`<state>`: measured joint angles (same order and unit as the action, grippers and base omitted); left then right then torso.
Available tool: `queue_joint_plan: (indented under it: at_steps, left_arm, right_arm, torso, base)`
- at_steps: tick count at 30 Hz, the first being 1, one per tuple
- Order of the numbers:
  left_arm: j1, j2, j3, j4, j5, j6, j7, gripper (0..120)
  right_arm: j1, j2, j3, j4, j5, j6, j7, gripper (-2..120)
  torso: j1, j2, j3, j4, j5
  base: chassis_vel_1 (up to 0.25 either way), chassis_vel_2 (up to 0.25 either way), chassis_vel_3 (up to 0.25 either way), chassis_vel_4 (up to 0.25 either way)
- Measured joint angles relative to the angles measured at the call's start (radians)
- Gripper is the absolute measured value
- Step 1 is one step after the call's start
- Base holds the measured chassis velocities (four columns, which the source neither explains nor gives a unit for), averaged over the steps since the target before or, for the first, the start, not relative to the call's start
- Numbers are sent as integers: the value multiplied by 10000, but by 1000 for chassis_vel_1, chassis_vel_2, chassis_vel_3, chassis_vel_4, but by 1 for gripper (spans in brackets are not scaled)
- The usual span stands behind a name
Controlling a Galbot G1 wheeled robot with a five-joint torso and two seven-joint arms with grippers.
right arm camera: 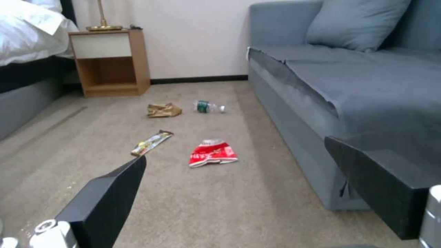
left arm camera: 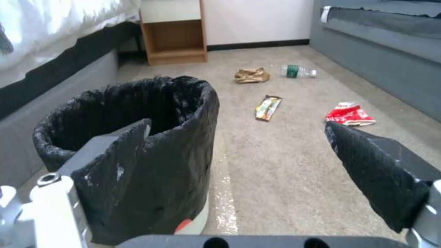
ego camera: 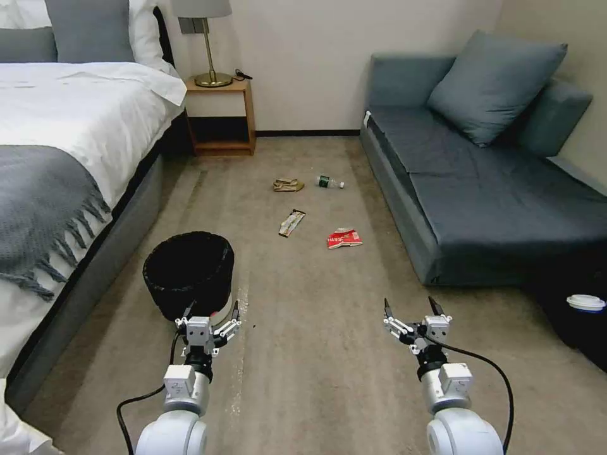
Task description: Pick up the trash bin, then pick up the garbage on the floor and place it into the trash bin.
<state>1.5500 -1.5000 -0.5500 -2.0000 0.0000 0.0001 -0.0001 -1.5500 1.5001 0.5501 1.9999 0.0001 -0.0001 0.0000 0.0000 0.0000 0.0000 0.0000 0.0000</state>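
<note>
The trash bin with its black bag liner stands upright on the carpet beside the bed; the left wrist view shows the trash bin close up. My left gripper is open just in front of the bin, one finger near its rim. Garbage lies farther off on the floor: a red-and-white packet, a yellow-green wrapper, a tan paper bag and a small clear bottle. My right gripper hangs open over bare carpet, well short of the packet.
A bed runs along the left, a grey sofa along the right. A wooden nightstand with a lamp stands at the back wall. A white lid rests on a dark object at right. Open carpet lies between.
</note>
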Motion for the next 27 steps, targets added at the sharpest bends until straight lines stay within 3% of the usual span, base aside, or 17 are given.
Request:
queue_joint_plan:
  at_steps: [27]
  left_arm:
    - [0,0,0,0,0,0,0,100]
  right_arm:
    - [0,0,0,0,0,0,0,100]
  torso:
    - [0,0,0,0,0]
  base:
    - [0,0,0,0]
